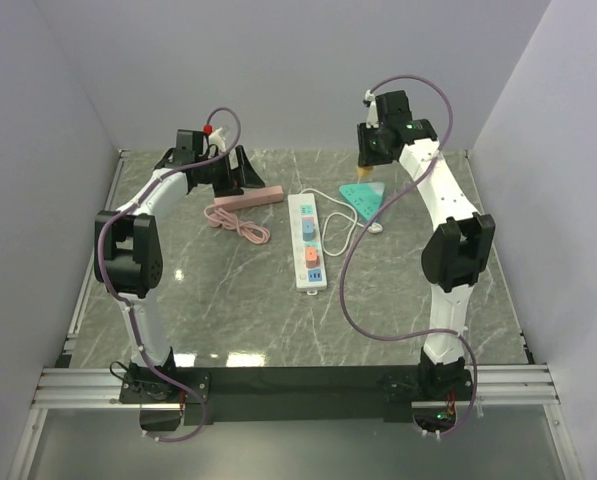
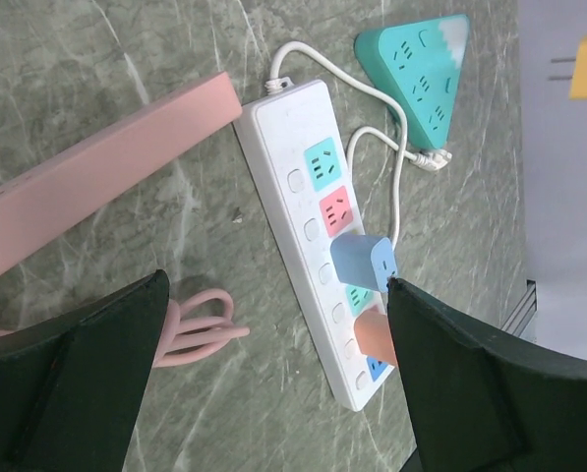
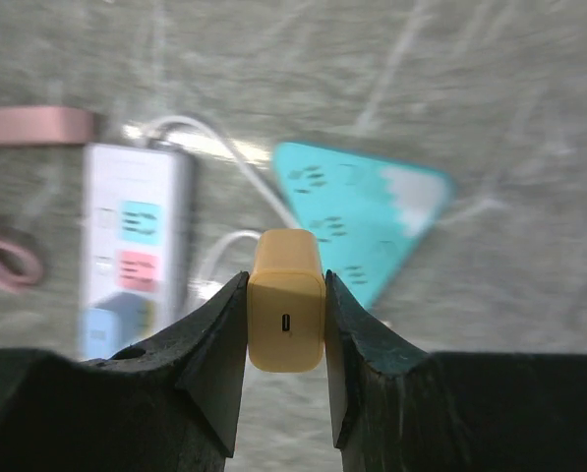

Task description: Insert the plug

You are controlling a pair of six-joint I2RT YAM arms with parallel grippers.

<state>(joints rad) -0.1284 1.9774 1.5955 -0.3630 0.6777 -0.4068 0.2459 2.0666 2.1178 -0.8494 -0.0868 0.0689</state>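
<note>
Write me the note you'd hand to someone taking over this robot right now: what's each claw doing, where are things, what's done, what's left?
Right gripper: shut on the yellow plug, held in the air near the teal triangular socket block.
Left gripper: open, empty, hovering by the pink strip.
The white power strip already carries a blue adapter and an orange one.
Done: plug picked up. Left: push it into a socket; not yet inserted.

Pink power strip (image 1: 246, 198); coiled pink cable (image 1: 236, 224)
</note>
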